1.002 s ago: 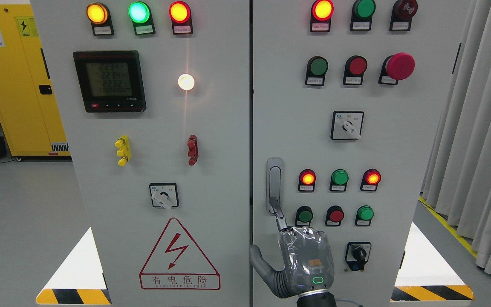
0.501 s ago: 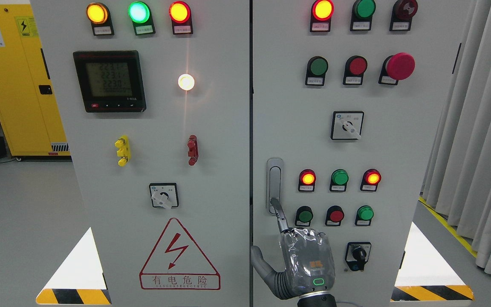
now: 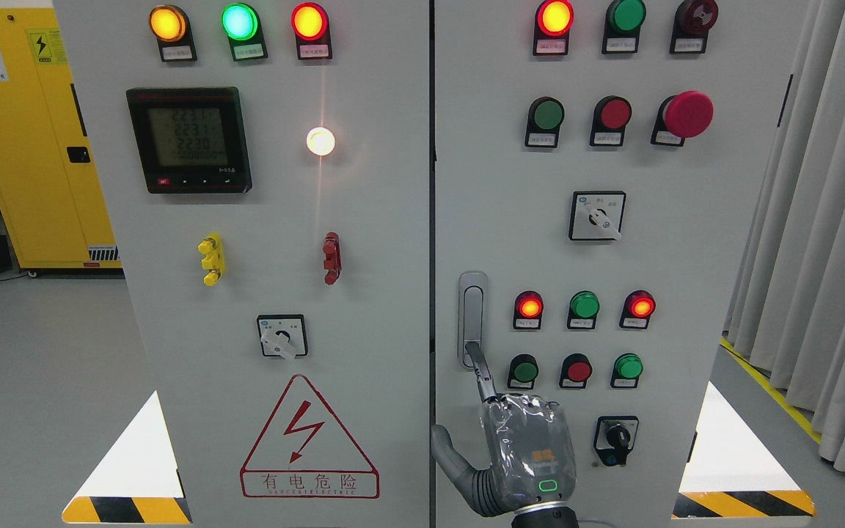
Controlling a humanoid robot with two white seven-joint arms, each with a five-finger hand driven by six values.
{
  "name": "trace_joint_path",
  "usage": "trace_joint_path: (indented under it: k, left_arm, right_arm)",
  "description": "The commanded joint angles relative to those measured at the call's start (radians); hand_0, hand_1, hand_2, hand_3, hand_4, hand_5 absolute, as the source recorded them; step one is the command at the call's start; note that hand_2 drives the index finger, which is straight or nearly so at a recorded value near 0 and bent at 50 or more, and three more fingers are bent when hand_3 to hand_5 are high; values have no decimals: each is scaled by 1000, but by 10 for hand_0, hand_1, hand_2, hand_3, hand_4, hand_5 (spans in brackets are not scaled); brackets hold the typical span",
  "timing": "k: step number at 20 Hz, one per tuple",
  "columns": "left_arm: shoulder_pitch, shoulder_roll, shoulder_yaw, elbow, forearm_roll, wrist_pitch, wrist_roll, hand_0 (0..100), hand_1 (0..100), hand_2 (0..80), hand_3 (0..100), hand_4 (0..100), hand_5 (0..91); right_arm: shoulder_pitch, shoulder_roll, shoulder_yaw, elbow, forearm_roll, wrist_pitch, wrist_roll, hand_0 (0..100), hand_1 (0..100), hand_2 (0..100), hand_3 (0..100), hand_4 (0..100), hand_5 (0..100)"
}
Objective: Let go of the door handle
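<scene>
Standing right of the cabinet seam, lower centre of frame, the door handle (image 3: 472, 317) runs vertically. Directly below, the right hand (image 3: 529, 458) grips nothing; its extended forefinger apparently touches the handle's lower end.

The grey floor (image 3: 41, 381) carries everything here. A tall grey electrical control cabinet (image 3: 393, 220) stands on it, filling the middle of the view. Behind it at the left, a yellow safety cabinet (image 3: 34, 147) rests on the floor, apparently on small feet or castors. At the right, a yellow line (image 3: 796, 411) runs along the floor beside the foot of grey curtains (image 3: 826, 257).
</scene>
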Motion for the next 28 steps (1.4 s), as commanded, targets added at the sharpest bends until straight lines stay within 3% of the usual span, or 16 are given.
trace_joint_path:
  k: [1, 10, 14, 28]
  left_arm:
    - [0, 0, 0, 0, 0, -1, 0, 120, 556, 0, 0, 0, 0]
    - [0, 0, 0, 0, 0, -1, 0, 120, 556, 0, 0, 0, 0]
    - [0, 0, 0, 0, 0, -1, 0, 120, 556, 0, 0, 0, 0]
    - [0, 0, 0, 0, 0, -1, 0, 120, 556, 0, 0, 0, 0]
  right_arm:
    - [0, 0, -1, 3, -1, 2, 4, 343, 316, 0, 1000, 1000, 1000]
    - [10, 0, 0, 1, -2, 2, 4, 343, 321, 0, 1000, 1000, 1000]
    - [13, 0, 0, 0, -2, 2, 30, 343, 321, 0, 1000, 1000, 1000]
    - [23, 0, 5, -2, -1, 1, 32, 348, 317, 0, 1000, 1000, 1000]
